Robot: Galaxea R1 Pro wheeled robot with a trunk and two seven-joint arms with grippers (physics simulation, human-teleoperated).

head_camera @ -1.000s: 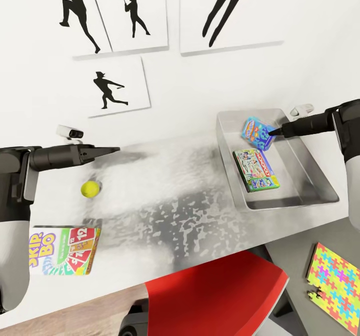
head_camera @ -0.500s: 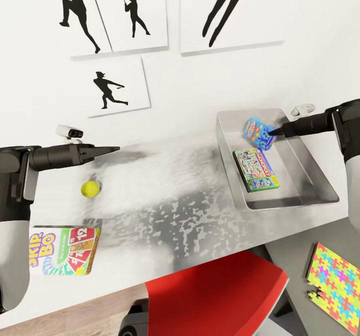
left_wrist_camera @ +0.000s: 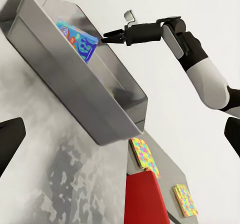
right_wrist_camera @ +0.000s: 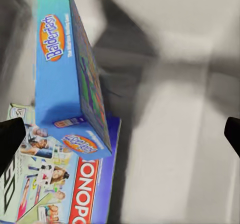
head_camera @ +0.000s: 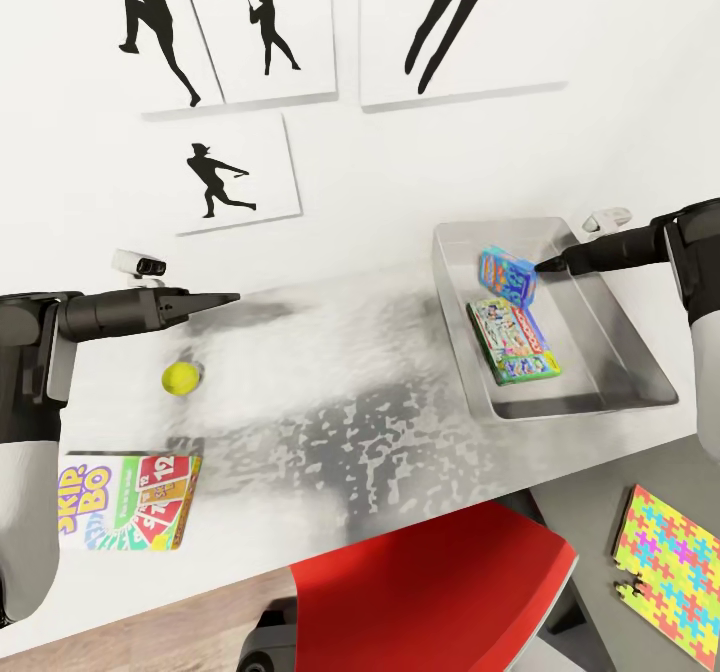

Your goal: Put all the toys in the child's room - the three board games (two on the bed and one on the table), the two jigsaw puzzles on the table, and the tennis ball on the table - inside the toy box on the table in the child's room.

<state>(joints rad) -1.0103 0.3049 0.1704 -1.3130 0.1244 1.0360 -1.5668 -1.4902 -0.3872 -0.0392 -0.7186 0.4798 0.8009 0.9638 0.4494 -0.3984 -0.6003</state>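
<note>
The grey toy box (head_camera: 603, 337) sits on the table (head_camera: 340, 392) at the right. A green-edged board game (head_camera: 513, 340) lies flat in it. The blue board game (head_camera: 505, 274) stands tilted on that box's end, just off my right gripper (head_camera: 546, 266), which is open; its fingertips (right_wrist_camera: 10, 136) stand wide apart and clear of the blue box (right_wrist_camera: 65, 79). My left gripper (head_camera: 228, 300) is open, hanging above the table. Below it are the tennis ball (head_camera: 180, 378) and the SKIP-BO game (head_camera: 125, 501). One jigsaw puzzle (head_camera: 668, 562) lies on the lower dark section.
A red chair (head_camera: 430, 592) is pushed under the table's front edge. The left wrist view looks along the toy box (left_wrist_camera: 85, 109) to the right arm (left_wrist_camera: 195, 59), with two puzzles (left_wrist_camera: 144, 156) (left_wrist_camera: 184, 200) beyond. White silhouette pictures (head_camera: 240, 167) hang on the wall behind.
The blue board game has come free of my right gripper and tipped away to the left inside the toy box. Both arms have stayed about where they were.
</note>
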